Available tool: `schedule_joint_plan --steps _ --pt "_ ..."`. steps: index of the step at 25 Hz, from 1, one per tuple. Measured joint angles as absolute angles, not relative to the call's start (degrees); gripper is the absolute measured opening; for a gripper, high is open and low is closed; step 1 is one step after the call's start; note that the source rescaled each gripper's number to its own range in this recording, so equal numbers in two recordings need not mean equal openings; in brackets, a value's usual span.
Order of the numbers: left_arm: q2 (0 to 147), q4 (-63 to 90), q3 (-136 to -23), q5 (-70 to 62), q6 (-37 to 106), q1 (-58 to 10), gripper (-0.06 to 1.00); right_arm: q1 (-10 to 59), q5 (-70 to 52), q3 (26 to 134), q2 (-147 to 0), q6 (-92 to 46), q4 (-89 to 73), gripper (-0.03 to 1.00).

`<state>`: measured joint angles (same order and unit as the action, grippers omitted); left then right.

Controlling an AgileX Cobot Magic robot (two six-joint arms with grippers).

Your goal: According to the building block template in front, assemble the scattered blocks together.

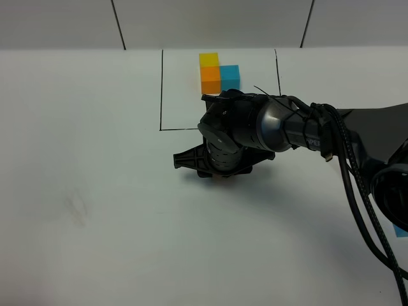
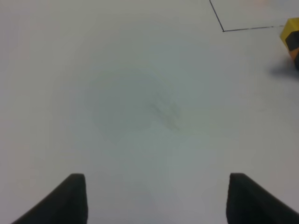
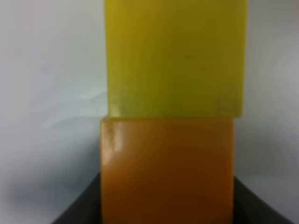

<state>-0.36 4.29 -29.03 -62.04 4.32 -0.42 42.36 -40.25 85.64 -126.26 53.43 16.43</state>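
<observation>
The building block template (image 1: pixel 217 73) is a yellow, orange and blue cluster inside a black-line rectangle at the back. My right gripper (image 1: pixel 217 167) reaches across to the middle of the table, just in front of the frame, pointing down. In the right wrist view it (image 3: pixel 167 205) is shut on the loose orange block (image 3: pixel 167 170), which touches the loose yellow block (image 3: pixel 175 56) face to face. The yellow block also shows at the edge of the left wrist view (image 2: pixel 288 29). The loose blue block (image 1: pixel 401 231) peeks out at the far right. My left gripper (image 2: pixel 159 200) is open over bare table.
The right arm and its cables (image 1: pixel 357 166) cover the right side of the table. The frame's front-left corner (image 2: pixel 223 31) shows in the left wrist view. A faint smudge (image 2: pixel 163 109) marks the white table (image 1: pixel 95 191).
</observation>
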Motion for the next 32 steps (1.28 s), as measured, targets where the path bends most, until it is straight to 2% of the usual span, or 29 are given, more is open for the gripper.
schedule_joint_plan --steps 18,20,23,28,30,32 --pt "-0.4 4.3 -29.0 -62.0 4.3 -0.4 0.43 41.9 -40.1 85.6 -126.1 53.3 14.5 0.00" --pt "-0.4 4.3 -29.0 -62.0 4.3 -0.4 0.43 41.9 -40.0 85.6 -125.8 53.3 14.1 0.03" --pt "-0.4 4.3 -29.0 -62.0 4.3 -0.4 0.43 41.9 -40.0 85.6 -125.0 52.8 13.8 0.20" --pt "-0.4 4.3 -29.0 -62.0 4.3 -0.4 0.43 41.9 -40.6 85.6 -121.5 50.9 13.3 0.54" --pt "-0.4 4.3 -29.0 -62.0 4.3 -0.4 0.43 41.9 -42.1 85.6 -119.9 49.3 12.6 0.64" --pt "-0.4 4.3 -29.0 -62.0 4.3 -0.4 0.43 41.5 -45.0 85.6 -118.1 47.2 12.1 0.69"
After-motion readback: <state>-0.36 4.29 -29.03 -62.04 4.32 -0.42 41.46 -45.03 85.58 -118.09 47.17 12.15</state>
